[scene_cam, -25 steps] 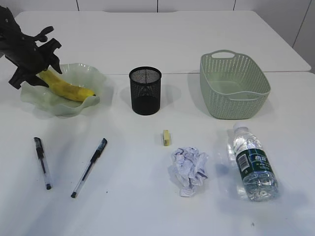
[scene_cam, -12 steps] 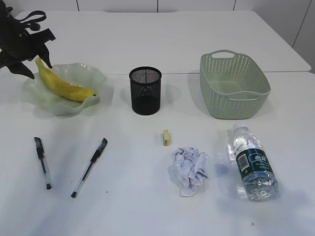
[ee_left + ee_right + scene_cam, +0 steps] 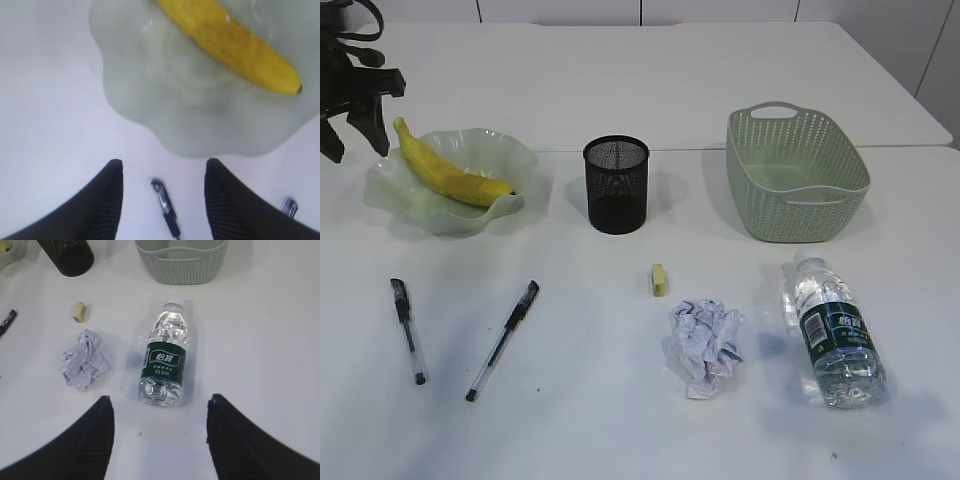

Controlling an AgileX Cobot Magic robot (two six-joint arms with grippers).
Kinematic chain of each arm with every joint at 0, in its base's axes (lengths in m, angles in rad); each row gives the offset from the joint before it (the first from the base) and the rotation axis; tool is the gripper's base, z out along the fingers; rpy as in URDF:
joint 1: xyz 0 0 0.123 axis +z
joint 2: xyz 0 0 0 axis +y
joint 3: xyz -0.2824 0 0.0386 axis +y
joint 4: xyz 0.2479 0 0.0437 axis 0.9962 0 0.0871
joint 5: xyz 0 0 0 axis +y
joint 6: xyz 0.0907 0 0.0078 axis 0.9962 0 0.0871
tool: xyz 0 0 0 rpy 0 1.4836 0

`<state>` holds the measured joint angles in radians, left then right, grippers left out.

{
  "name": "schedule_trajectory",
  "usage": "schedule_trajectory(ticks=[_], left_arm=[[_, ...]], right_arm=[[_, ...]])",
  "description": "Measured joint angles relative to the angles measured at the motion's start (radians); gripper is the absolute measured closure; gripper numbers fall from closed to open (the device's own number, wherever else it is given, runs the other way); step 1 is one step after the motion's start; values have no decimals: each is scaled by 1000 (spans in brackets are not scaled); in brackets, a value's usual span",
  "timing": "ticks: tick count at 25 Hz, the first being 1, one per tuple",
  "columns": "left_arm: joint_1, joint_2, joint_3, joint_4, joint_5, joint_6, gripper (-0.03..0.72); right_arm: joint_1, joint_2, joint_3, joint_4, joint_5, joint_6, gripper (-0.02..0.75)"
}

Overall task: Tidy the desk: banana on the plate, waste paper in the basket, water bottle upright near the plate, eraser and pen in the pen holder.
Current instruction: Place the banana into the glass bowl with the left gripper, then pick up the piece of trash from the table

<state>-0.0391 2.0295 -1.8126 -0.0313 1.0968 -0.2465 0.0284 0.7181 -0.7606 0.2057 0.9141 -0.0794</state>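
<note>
A desk-tidying scene, one job done: the banana [image 3: 448,173] is lying on the plate [image 3: 510,150] at upper left.

The left gripper [image 3: 348,100] is hanging open and empty above the plate (cropped by the frame edge); the right gripper [image 3: 159,432], equally open and empty, is hovering short of the fallen water bottle [image 3: 832,335]. Two pens [image 3: 502,339], eraser [image 3: 660,279] and waste paper [image 3: 705,343] are waiting mid-desk; pen holder [image 3: 615,184] and basket [image 3: 795,172] are sitting empty.
</note>
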Motion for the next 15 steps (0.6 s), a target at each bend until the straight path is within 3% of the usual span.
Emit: schedule_trajectory(ticks=[5, 15], left_arm=[[-13, -43, 0, -17, 118, 110, 324], [-97, -207, 40, 20, 131, 167, 326]], right_arm=[[0, 0, 0, 44, 14, 0, 296], [0, 0, 0, 60, 50, 0, 296]])
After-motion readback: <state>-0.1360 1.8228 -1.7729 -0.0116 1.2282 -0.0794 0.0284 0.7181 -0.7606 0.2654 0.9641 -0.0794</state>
